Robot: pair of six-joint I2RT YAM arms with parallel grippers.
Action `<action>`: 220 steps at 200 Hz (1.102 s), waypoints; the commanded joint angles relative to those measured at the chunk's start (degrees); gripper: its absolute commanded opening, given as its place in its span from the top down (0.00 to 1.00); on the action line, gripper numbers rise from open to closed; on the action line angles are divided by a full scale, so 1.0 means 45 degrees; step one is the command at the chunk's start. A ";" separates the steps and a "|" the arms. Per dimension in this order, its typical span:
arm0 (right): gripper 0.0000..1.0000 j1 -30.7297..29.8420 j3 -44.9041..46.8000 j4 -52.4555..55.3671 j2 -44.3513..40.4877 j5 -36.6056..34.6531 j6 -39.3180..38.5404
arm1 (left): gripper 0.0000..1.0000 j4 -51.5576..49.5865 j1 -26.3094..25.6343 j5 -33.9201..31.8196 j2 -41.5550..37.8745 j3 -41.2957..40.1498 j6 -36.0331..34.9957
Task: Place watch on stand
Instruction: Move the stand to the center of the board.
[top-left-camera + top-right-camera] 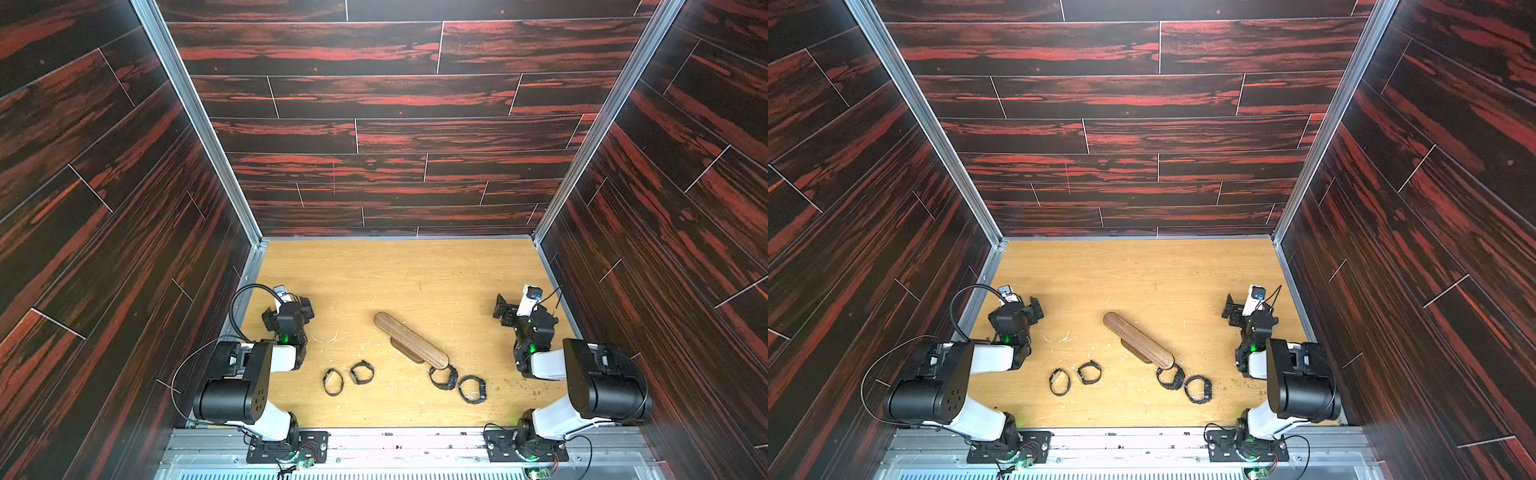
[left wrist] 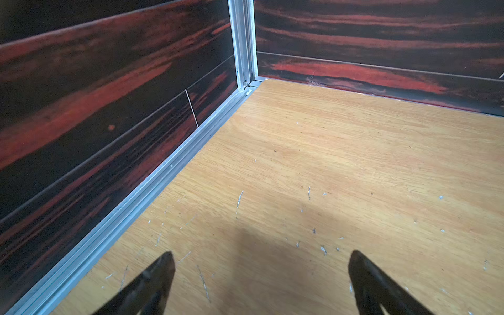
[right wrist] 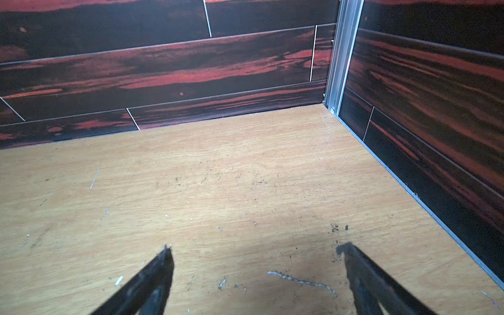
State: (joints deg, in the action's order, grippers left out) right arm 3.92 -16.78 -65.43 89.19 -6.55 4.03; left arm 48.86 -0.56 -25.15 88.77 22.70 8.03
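Walls [image 1: 374,104] of dark red-streaked planking close in three sides, with pale metal rails running up the far corners. Between them lies the table [image 1: 395,270], light wood, scuffed with pale flecks towards the near half.

Arms come next: the left arm [image 1: 232,382] and right arm [image 1: 598,382] are folded at the near corners, each bent forward and ending over bare wood close to its side wall. The left claw [image 2: 261,256] has its two dark fingers spread wide with nothing between them, and the right claw [image 3: 253,248] is likewise spread wide and empty (both wrist views show only scratched wood and wall between the tips).

Mid-table sits the stand [image 1: 411,340], a long dark-brown bar with rounded ends on a smaller base, lying on a diagonal from far-left to near-right. All four watches lie on the table, none on the bar. A chunky black watch [image 1: 443,377] lies at the bar's near-right end, touching or partly under it in both top views; a second chunky one [image 1: 472,389] lies just beside it to the right. Well apart to the left, near the left arm, lie two slimmer bands: one with a small square face [image 1: 361,372], and a thin loop [image 1: 333,382] just left of it.
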 commanded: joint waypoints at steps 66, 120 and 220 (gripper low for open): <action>0.02 0.0029 -0.0177 0.0000 0.0044 0.0125 -0.0010 | 0.00 0.0064 -0.0032 -0.0206 -0.0125 0.0073 0.0056; 0.02 0.0031 -0.0178 0.0027 0.0064 0.0141 0.0002 | 0.00 0.0077 -0.0032 -0.0207 -0.0130 0.0073 0.0056; 0.01 -0.0298 -0.1949 0.4628 -0.1331 -0.0864 -0.0095 | 0.00 -0.0941 -0.0083 -0.0152 -0.1004 0.0298 -0.0256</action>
State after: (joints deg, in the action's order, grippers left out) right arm 3.49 -18.33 -60.75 87.92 -7.68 4.03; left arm 47.90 -0.56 -24.99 88.27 22.70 7.92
